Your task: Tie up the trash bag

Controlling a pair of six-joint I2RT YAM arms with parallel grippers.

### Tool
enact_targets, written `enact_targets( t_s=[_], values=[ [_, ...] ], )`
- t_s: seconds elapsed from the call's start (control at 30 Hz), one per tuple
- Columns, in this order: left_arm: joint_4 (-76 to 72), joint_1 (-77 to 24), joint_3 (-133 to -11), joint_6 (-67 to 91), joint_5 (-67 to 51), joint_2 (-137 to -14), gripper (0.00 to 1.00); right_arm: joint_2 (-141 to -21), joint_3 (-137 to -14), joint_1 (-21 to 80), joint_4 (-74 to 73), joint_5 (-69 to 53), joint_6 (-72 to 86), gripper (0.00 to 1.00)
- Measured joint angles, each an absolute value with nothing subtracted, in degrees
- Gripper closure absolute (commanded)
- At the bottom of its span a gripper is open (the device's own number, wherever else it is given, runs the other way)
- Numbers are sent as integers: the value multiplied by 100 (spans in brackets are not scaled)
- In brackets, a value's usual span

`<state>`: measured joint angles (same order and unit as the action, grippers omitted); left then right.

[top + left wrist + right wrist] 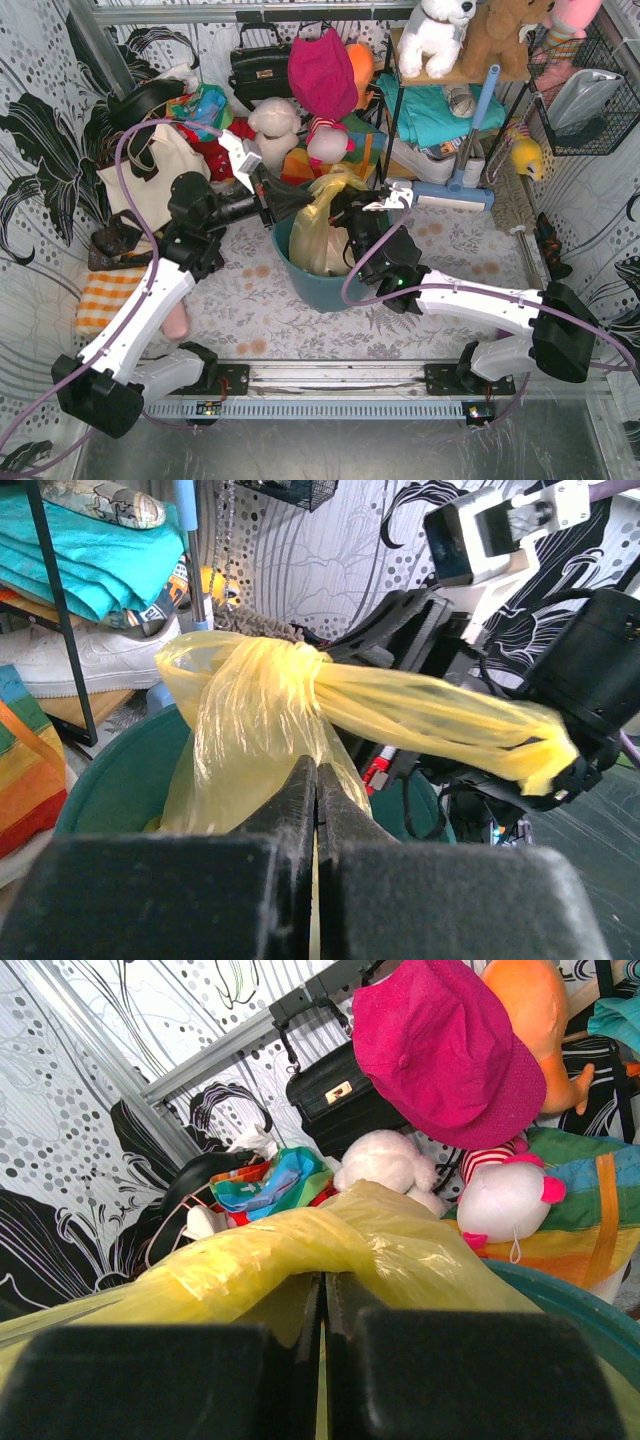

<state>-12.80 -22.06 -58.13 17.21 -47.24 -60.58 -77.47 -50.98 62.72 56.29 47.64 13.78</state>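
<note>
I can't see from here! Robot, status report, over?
Copy: left gripper shut on the trash bag; right gripper shut on its strip. Bag in teal bin, knot not cinched yet. Nothing blocking the knot.

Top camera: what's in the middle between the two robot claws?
The trash bag, bunched in the teal bin, sits between the left gripper and the right gripper; the top view shows it.

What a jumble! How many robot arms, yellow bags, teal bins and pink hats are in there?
robot arms: 2, the left arm and the right arm
yellow trash bag: 1
teal bin: 1
pink hat: 1
Total: 5
</note>
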Motion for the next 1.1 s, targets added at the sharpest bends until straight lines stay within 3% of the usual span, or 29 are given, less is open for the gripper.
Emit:
enact_targets(
  t_s=[0.73, 0.97, 1.1],
  values=[
    [-1007, -2213, -5002, 1953, -5280, -5627, 97, -8034, -4930, 6272, 7175, 4536, 696, 100],
    [-585, -2220, -5063, 1686, -5087, -5612, 61, -8029, -4665, 6272, 7360, 4160, 687, 100],
    [-3, -2241, -5428, 1282, -4534, -5476, 54, -8020, -4659, 6272, 7358, 4069, 746, 100]
  ],
)
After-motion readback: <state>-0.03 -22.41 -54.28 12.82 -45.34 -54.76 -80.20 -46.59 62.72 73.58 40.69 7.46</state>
